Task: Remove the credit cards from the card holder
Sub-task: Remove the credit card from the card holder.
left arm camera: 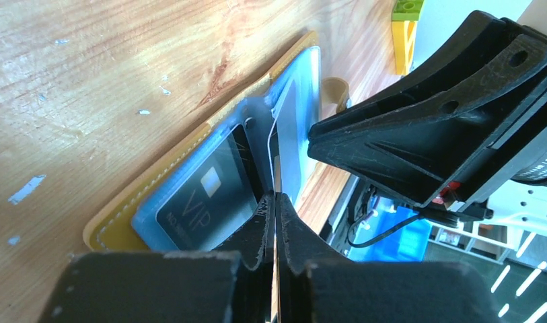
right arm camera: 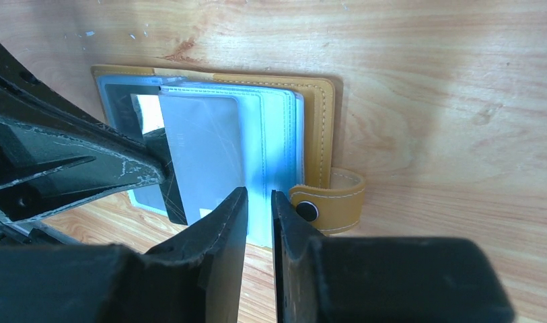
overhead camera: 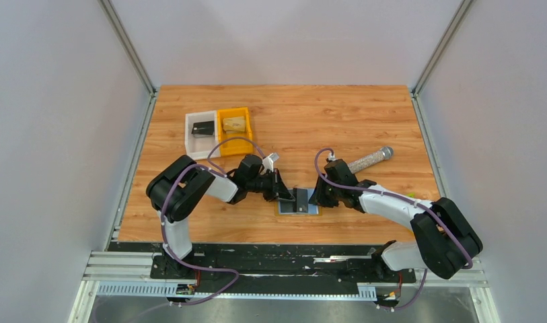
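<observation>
The mustard-tan card holder (overhead camera: 299,202) lies open on the table between both arms, its light-blue sleeves (right arm camera: 277,134) facing up. In the left panel (left arm camera: 122,222) a dark card marked VIP (left arm camera: 203,195) sits in its sleeve. My left gripper (left arm camera: 276,202) is shut on the thin edge of a credit card (left arm camera: 273,155), seen edge-on; the right wrist view shows this grey card (right arm camera: 200,148) partly out of its sleeve. My right gripper (right arm camera: 258,198) stands at the near edge of the right-hand sleeves, jaws a narrow gap apart, with nothing clamped between them.
A white bin (overhead camera: 200,131) and an orange bin (overhead camera: 234,124) stand at the back left, each with something inside. A silver cylinder (overhead camera: 370,159) lies behind the right arm. A green and yellow brick (left arm camera: 406,20) lies beyond the holder. The holder's snap strap (right arm camera: 331,202) sticks out beside my right fingers.
</observation>
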Controlling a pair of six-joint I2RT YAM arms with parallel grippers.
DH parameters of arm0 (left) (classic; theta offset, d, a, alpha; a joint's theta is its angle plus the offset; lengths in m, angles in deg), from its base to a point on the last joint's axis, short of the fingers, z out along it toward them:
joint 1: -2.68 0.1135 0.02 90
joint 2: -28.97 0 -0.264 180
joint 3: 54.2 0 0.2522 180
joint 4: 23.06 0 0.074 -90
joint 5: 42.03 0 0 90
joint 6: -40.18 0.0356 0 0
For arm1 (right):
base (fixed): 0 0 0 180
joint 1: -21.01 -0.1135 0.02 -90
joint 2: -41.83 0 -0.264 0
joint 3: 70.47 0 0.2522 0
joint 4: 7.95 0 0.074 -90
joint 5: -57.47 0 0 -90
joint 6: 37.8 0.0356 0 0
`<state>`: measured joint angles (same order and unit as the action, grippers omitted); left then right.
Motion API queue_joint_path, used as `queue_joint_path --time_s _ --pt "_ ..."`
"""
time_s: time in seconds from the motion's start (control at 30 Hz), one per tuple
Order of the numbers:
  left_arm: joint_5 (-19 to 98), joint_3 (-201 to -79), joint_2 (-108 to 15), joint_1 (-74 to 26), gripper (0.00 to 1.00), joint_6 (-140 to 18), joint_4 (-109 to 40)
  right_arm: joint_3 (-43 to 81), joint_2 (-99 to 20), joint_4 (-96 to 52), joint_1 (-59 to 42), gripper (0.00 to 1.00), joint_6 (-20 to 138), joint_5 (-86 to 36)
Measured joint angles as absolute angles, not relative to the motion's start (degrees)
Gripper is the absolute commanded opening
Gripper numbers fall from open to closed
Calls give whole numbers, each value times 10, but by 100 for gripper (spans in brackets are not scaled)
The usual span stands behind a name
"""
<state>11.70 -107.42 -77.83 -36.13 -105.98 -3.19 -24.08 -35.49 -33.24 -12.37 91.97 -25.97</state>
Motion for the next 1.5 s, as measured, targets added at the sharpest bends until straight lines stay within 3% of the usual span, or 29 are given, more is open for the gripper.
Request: queue_joint_path --time_s 0.47,0.67,1.0,1.5 --pt "96 -1073 -775 -342 0 -1054 -35 -241 -355 -333 -123 21 920 -260" --pt "95 -1062 -718 -307 0 -1028 -96 -241 -355 -333 -122 22 919 -259" --pt "100 -1058 -603 -279 0 -959 -231 -222 -315 -369 -122 36 849 -208" --pt "-68 -1128 -522 -285 0 -849 -393 -114 -217 -397 -110 56 692 33"
